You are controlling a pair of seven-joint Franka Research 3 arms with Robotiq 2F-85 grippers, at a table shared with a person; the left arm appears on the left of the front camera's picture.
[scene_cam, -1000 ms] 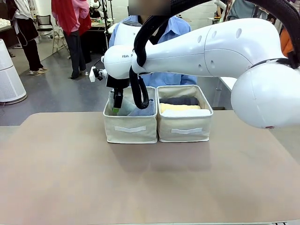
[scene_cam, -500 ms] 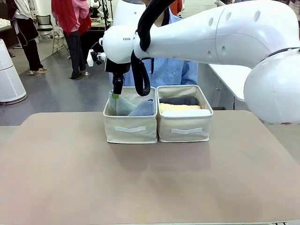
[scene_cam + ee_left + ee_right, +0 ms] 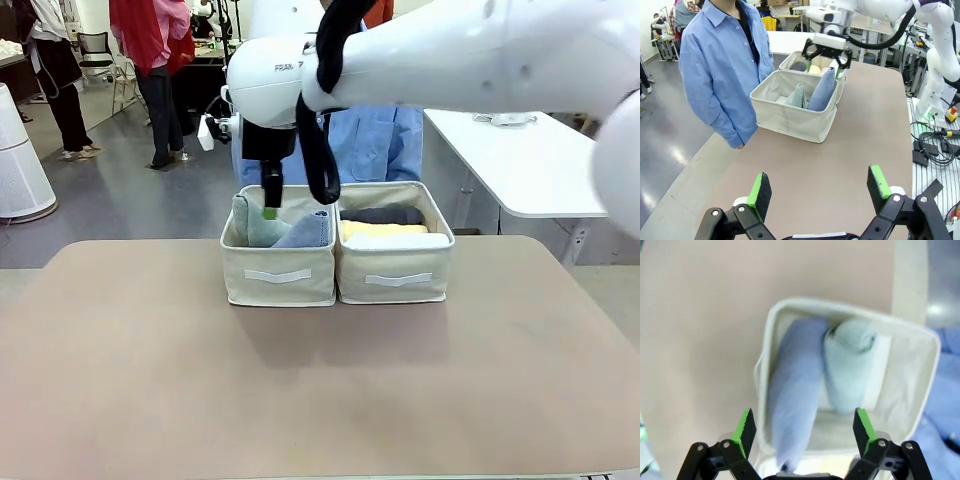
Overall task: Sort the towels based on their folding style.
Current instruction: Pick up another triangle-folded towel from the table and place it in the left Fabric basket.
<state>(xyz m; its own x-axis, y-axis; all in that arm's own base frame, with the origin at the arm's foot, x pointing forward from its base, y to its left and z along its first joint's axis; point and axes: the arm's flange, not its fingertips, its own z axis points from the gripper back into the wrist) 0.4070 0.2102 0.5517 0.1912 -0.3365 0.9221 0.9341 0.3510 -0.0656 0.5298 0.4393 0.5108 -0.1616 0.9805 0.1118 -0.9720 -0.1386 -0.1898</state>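
Right gripper (image 3: 270, 208) hangs over the left basket (image 3: 278, 275), fingers spread wide, nothing held. Pale blue cone (image 3: 792, 400) and grey-green cone (image 3: 849, 365) sit below it, side by side (long axes roughly parallel). Left gripper (image 3: 819, 192), empty, fingers apart, over bare worktop (image 3: 840, 165), well away.

1. I see two cone-folded towels leaning side by side in the left basket (image 3: 278, 274): a pale blue cone (image 3: 305, 232) on the right, a grey-green cone (image 3: 256, 226) on the left.
2. In the right basket (image 3: 395, 276), rolled towels lie flat: white roll (image 3: 397, 241) nearest, yellow roll (image 3: 382, 228) behind it, dark grey roll (image 3: 382, 215) farthest.
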